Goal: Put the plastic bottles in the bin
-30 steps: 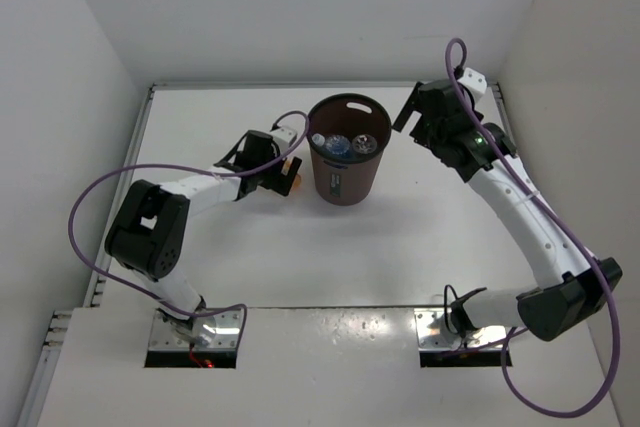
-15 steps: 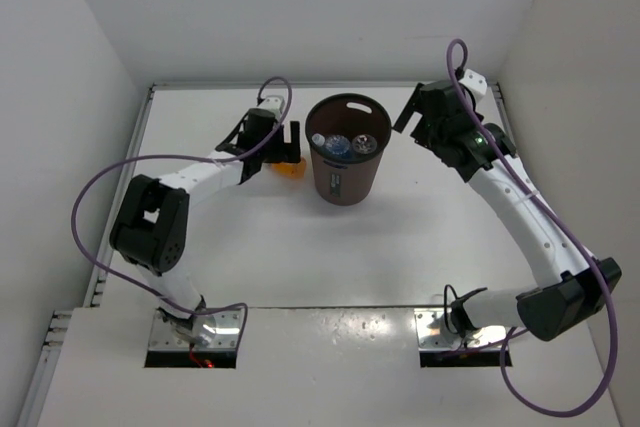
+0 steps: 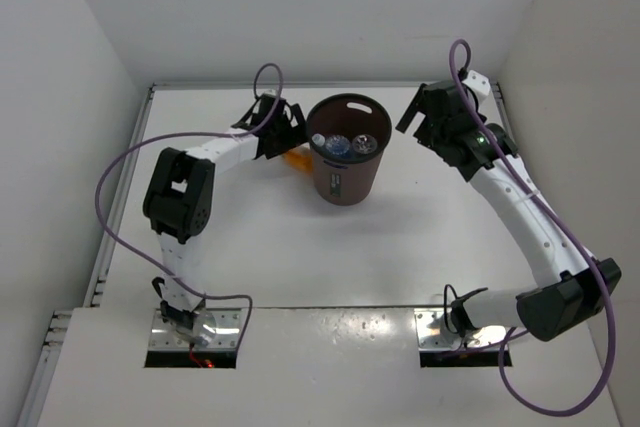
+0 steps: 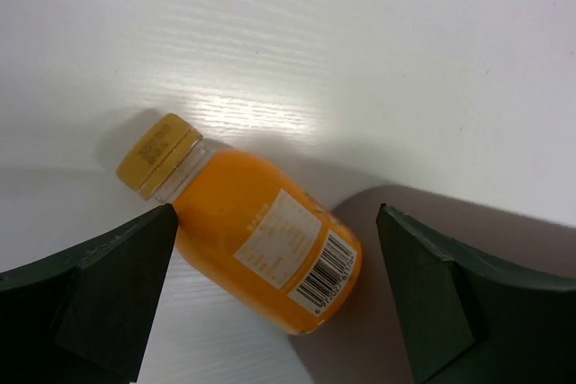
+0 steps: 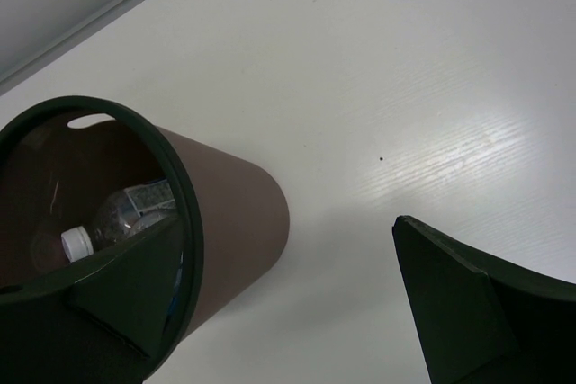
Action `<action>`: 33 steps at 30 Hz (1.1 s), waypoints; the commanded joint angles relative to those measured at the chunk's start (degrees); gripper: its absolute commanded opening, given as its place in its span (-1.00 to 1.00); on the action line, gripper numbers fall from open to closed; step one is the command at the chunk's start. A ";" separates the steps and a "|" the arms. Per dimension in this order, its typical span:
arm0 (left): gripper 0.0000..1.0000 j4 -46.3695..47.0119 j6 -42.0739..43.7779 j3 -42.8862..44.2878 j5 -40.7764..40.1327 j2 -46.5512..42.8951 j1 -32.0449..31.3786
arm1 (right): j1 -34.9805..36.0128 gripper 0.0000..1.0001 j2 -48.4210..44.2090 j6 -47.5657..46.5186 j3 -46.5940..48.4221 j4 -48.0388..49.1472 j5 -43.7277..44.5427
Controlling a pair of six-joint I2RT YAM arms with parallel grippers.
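**A:** The left arm (image 3: 225, 152) has swung toward the far side over this last second, elbow tucked in. The left gripper (image 3: 283, 129) now sits farther back than it did, just left of the bin (image 3: 360, 179).

**B:** And the orange bottle (image 3: 297, 158)?

**A:** Down on the desk (image 3: 400, 247), lying on its side close to the bin's left wall, not inside it. The wrist view shows it between the two fingers, yellow cap (image 4: 158, 154) pointing left and far.

**B:** Gripped?

**A:** No, the jaws are spread wide, one on either side. The left finger looks very close to the bottle's shoulder, but I cannot tell whether it touches.

**B:** What does the shift mean?

**A:** I'd judge it's lining up a pick, and this is the last bottle to go. Three clear bottles (image 3: 340, 144), by my count, already lie in the bin.

**B:** Arm pose?

**A:** Stretched far and rightward across the desk, wrist turned down over the bottle.

**B:** And on the right?

**A:** The right arm (image 3: 520, 207) hasn't budged. The right gripper (image 3: 412, 115) hangs just right of the bin's rim with its fingers apart, holding nothing. Its camera looks in at a white-capped bottle (image 5: 135, 209).
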 commanded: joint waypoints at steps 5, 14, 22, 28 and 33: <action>0.99 -4.75 -9.21 4.90 5.83 3.62 0.95 | -1.12 1.00 -0.42 0.09 -0.29 1.59 -0.60; 0.99 -6.61 -9.47 2.36 5.83 3.10 3.32 | -2.18 1.00 0.11 0.09 -1.34 2.12 -2.36; 0.86 -7.13 -11.58 2.35 10.75 5.46 5.00 | -3.23 1.00 0.11 0.09 -1.35 2.12 -3.42; 0.63 -7.13 -11.58 2.35 12.60 6.00 6.13 | -3.76 1.00 0.11 0.09 -1.35 2.12 -3.94; 0.44 -7.13 -11.06 2.35 14.01 6.00 7.28 | -4.29 1.00 0.11 0.09 -1.88 2.12 -3.94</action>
